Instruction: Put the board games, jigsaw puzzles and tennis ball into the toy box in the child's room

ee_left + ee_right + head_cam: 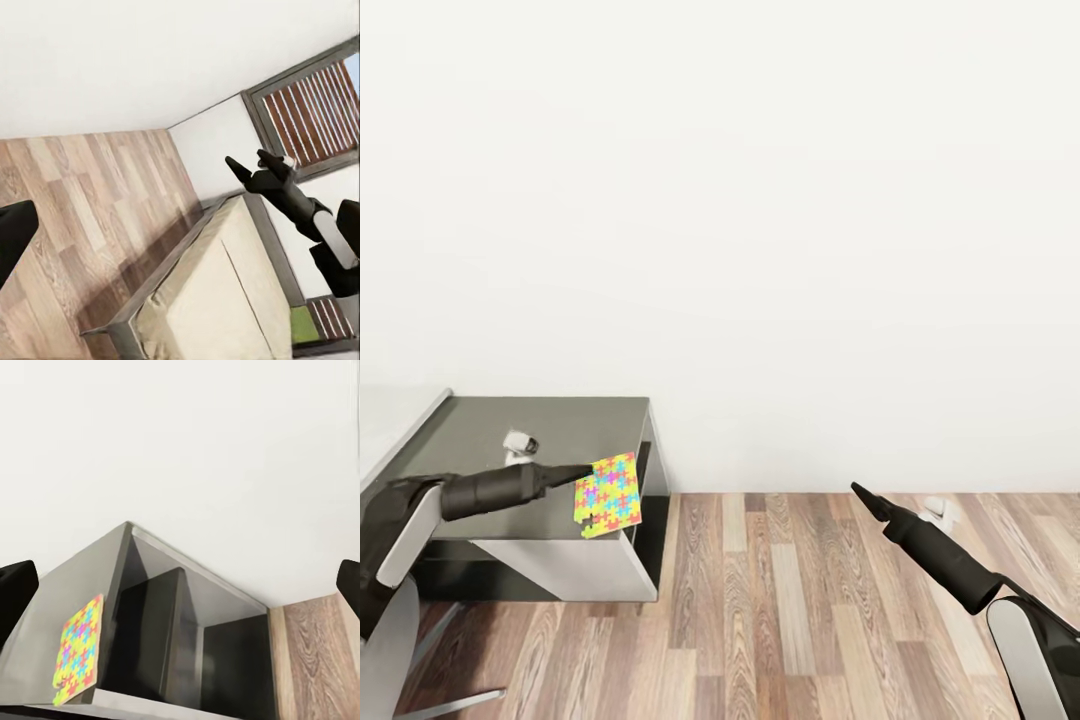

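Now the robot faces the dark worktop (pixel 480 430) where a jigsaw puzzle (pixel 608 494) lies. Left end effector (pixel 582 472) hovers beside it, right end effector (pixel 857 490) waits apart; I cannot tell their openings. Next, grab the puzzle.

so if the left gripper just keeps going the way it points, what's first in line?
Probably the open floor by the bed: in the left wrist view it lies straight ahead, and the jigsaw puzzle is out of view.

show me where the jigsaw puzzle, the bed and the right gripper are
jigsaw puzzle (pixel 608 495), head view, middle of its patterned face.
bed (pixel 217 300), left wrist view, beige cover.
right gripper (pixel 857 490), head view, at its fingertips.
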Robot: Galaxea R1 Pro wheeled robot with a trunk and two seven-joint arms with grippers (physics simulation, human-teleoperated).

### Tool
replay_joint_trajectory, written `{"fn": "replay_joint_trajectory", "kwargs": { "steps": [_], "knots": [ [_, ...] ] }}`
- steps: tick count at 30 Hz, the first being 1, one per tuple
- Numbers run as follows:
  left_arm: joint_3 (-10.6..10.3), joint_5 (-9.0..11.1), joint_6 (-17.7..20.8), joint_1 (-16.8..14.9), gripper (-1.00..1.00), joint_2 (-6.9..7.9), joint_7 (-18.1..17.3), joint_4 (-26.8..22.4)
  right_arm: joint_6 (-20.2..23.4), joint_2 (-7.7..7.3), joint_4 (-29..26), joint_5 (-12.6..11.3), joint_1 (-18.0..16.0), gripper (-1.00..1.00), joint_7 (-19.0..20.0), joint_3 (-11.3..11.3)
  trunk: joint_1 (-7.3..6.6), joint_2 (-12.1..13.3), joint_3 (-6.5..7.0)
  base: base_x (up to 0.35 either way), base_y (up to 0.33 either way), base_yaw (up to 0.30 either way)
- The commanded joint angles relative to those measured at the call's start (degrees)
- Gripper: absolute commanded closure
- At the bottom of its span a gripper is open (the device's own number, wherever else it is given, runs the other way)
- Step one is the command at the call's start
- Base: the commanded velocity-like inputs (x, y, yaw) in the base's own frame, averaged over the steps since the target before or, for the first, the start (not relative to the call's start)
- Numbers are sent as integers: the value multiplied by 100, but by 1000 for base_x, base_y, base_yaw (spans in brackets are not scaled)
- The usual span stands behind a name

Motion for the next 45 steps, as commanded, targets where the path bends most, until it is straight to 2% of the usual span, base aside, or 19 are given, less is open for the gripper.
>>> {"fn": "replay_joint_trajectory", "kwargs": {
  "steps": [1,2,5,9,13,14,15,17,20,22,26,29,35,37,41,45],
  "knots": [
    [1,19,29,115,-100,1,-100,-92,48,2,8,-38,-5,-100,3,-11,4,-10,-1,0,0,-115],
    [6,25,7,317,-100,-3,-237,-221,48,3,45,-39,-5,-100,-7,-12,4,-10,7,0,0,-121],
    [26,40,0,564,-100,-20,-372,-369,41,4,166,-19,-5,-100,-27,55,4,-10,31,0,0,-122],
    [217,55,28,721,-100,-57,-448,-475,-219,8,630,134,-5,-100,-56,393,4,-10,65,0,0,-120],
    [280,64,37,752,-100,-60,-470,-504,-472,36,1162,263,-132,-100,-97,776,4,-10,99,0,0,-120],
    [297,65,39,756,-100,-60,-473,-520,-534,74,1382,301,-254,-100,-130,953,4,-10,108,0,0,-120],
    [308,65,40,757,-100,-60,-475,-529,-562,107,1505,313,-331,-100,-151,1035,4,-10,116,0,0,-120],
    [332,68,42,760,-100,-59,-478,-562,-613,258,2127,342,-778,-100,-274,1273,4,-10,133,0,0,-120],
    [338,70,42,762,-100,-61,-479,-579,-618,399,2926,354,-1290,-100,-432,1427,4,-10,159,0,0,-120],
    [341,70,43,762,-100,-61,-480,-586,-655,540,3714,372,-1650,-100,-565,1570,4,-10,175,0,0,-122],
    [331,68,43,768,-100,-66,-480,-590,-638,641,4365,368,-2018,-100,-608,1677,4,-10,202,0,0,-99],
    [334,68,38,770,-100,-67,-480,-590,-568,680,4431,346,-2125,-100,-621,1715,4,-10,215,0,0,-39],
    [350,67,35,771,-100,-67,-480,-588,17,1219,4083,376,-2196,-100,-747,1829,4,-10,222,0,0,-9],
    [350,67,34,771,-100,-67,-480,-588,141,1290,3974,381,-2199,-100,-817,1847,4,-10,223,0,0,7],
    [344,67,34,771,-100,-67,-478,-587,263,1321,3842,370,-2202,-100,-889,1840,4,-10,223,0,0,129],
    [333,67,34,771,-100,-79,-473,-588,294,1234,3820,312,-2202,-100,-879,1814,4,-10,223,0,0,253]
  ]
}}
